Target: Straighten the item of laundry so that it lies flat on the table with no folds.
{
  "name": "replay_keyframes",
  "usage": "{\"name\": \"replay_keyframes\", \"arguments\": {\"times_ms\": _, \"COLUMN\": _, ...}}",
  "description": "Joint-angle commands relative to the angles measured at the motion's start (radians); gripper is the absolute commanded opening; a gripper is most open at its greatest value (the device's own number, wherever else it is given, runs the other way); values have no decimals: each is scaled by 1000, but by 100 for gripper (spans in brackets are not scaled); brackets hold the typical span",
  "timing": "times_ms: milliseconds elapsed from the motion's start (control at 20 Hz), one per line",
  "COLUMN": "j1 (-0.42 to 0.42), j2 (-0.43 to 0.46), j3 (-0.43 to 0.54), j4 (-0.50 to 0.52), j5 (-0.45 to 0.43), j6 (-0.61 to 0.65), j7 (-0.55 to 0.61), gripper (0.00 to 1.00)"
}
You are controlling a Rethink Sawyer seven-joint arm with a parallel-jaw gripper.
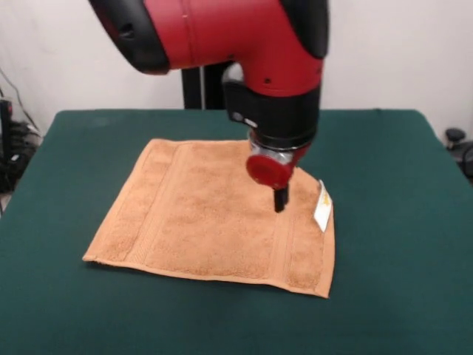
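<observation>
In the front view, a tan-orange towel (214, 218) is lying spread almost flat in the middle of the green table (399, 259), while the gripper (280, 201) is hanging low over its right part, its dark fingers looking pressed together and holding nothing. To finish well, it should probably be smoothing the far right corner beside the white tag (323, 205), dragging outward gently. The tag's writing is too small to read.

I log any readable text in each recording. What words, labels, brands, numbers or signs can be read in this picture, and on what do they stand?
No text can be read.
White tag at the towel's right edge: a faint yellowish mark near its top, too small and blurred to read.
Red and black arm and gripper: no legible lettering or logo shows.
Green table: no markings.
</observation>
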Motion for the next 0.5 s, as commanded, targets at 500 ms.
{"name": "replay_keyframes", "arguments": {"times_ms": 500, "j1": 150, "j2": -76, "j3": -90, "j4": -60, "j5": -18, "j6": 16, "j7": 105, "gripper": 0}}
